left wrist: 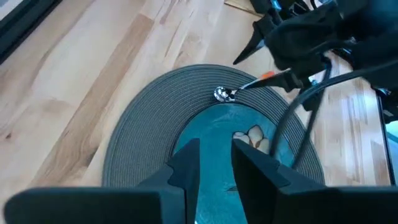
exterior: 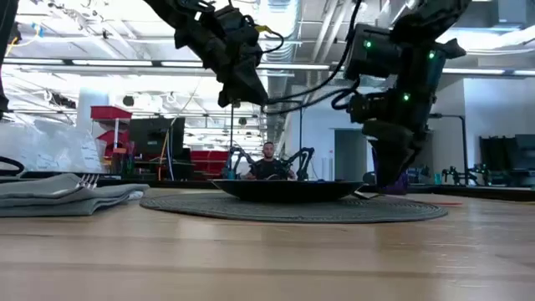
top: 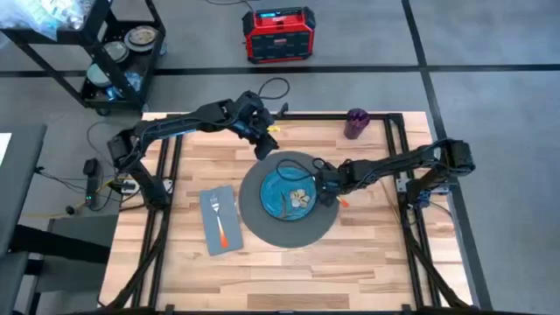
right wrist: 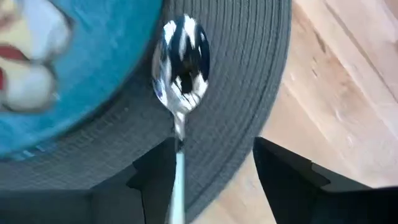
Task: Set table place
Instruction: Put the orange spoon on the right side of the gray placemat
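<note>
A blue-green plate (top: 287, 194) sits on the round dark grey mat (top: 289, 229). A grey napkin (top: 219, 220) lies left of the mat, with the orange-handled fork (top: 220, 229) on top of it. The purple cup (top: 356, 122) stands at the far edge. My right gripper (top: 325, 185) is low at the plate's right rim and open. The spoon (right wrist: 181, 59) runs out from between its fingers, its bowl over the mat beside the plate. My left gripper (top: 265, 144) hovers above the mat's far left part, open with nothing between its fingers (left wrist: 186, 163). My right gripper stands open around the spoon's thin stem (right wrist: 178, 152), which runs close along the inner side of one finger (right wrist: 155, 177). Whether that finger touches it, I cannot tell. The fingers slant down from the table's right and lie along the spoon. The orange handle (left wrist: 268, 76) shows under the gripper.
A black wheeled cart (top: 114, 52) and a red box (top: 278, 35) stand on the floor beyond the table's far edge. Bare wood lies near the front edge and right of the mat. A person (exterior: 267, 163) sits in the room behind.
</note>
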